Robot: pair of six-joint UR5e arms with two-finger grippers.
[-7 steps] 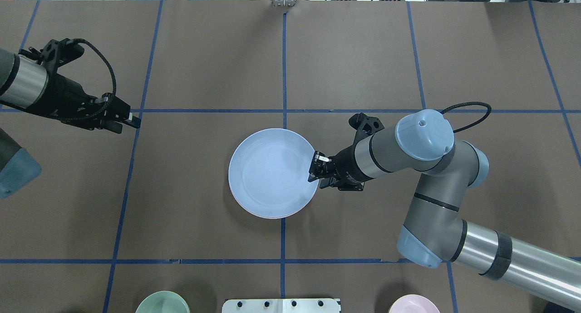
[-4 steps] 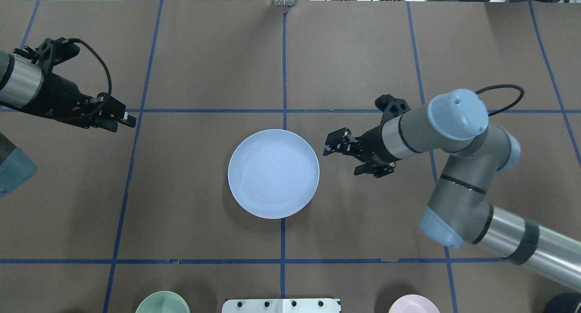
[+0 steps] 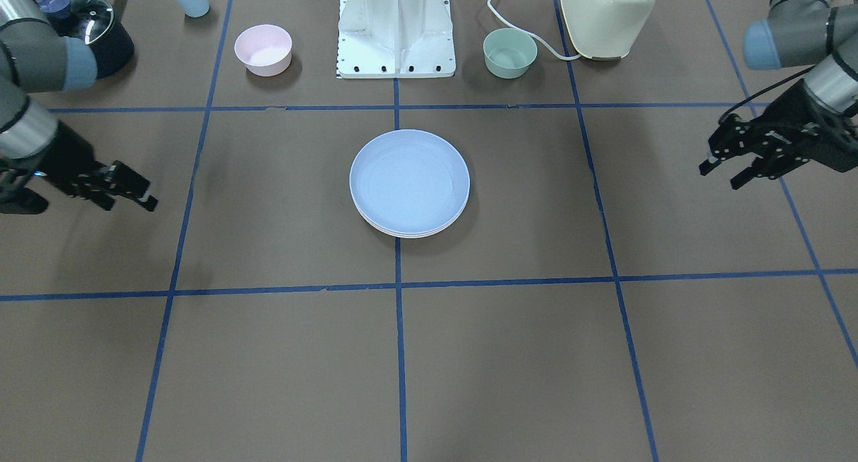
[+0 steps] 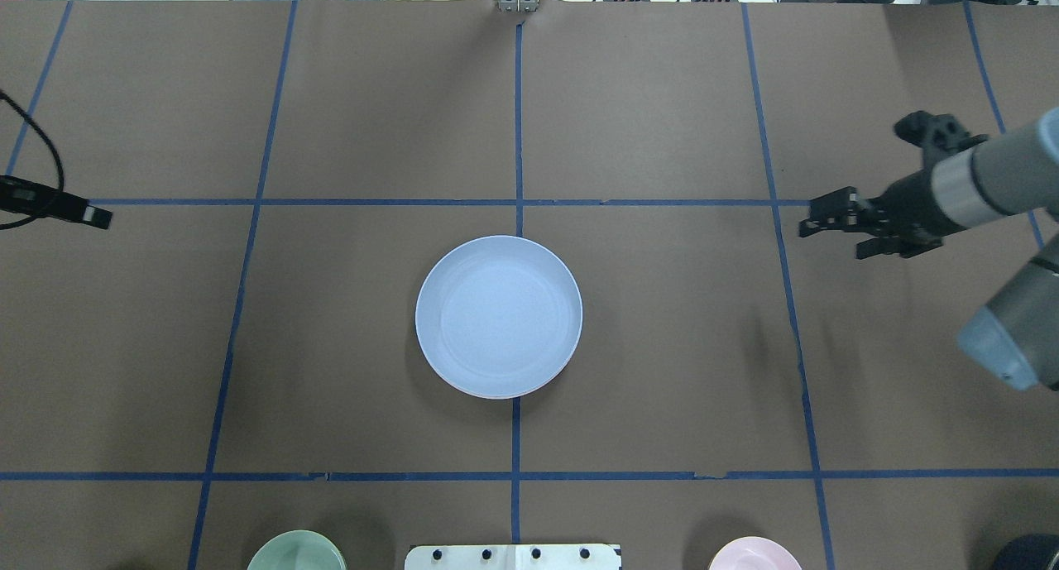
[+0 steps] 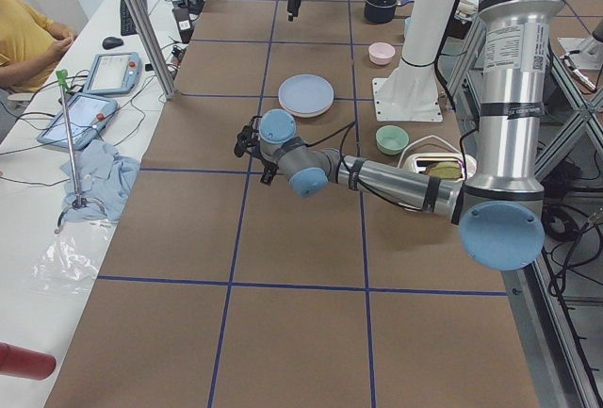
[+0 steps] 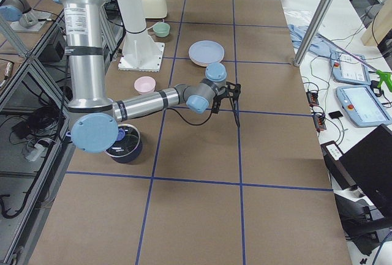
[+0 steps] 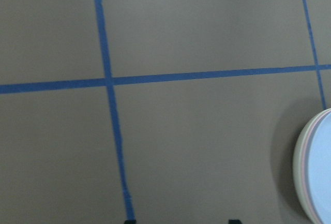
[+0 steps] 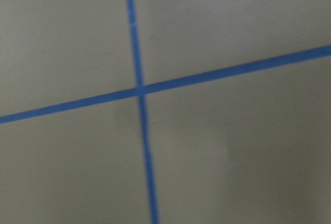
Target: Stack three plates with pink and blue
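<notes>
Okay so, standing by the desk [image 4: 662, 98] and reading the clock from behind the robot (12 is away from it): the stack of plates [image 4: 499, 315] sits dead centre, right on the middle blue tape line. The blue plate [image 3: 409, 180] is on top, lying flat. Two paler rims [image 3: 410, 234] peek out under it. The left wrist camera catches them at its 3 o'clock edge, one looks pinkish and one cream.

Nobody's touching it. The right gripper [image 4: 827, 237] hovers well out at about 2 o'clock from the stack, jaws spread wide with nothing between them. The left gripper [image 3: 718, 178] is way off at about 10 o'clock, almost out of the overhead shot. Its jaws look spread apart too and carry nothing. Both point roughly inward toward the middle.

On the robot's side of the desk, a small green bowl [image 4: 296, 551] sits at 7 o'clock and a small pink bowl [image 4: 754, 553] at 5 o'clock, either side of the white base plate [image 4: 513, 557]. Both are well apart from the stack.
</notes>
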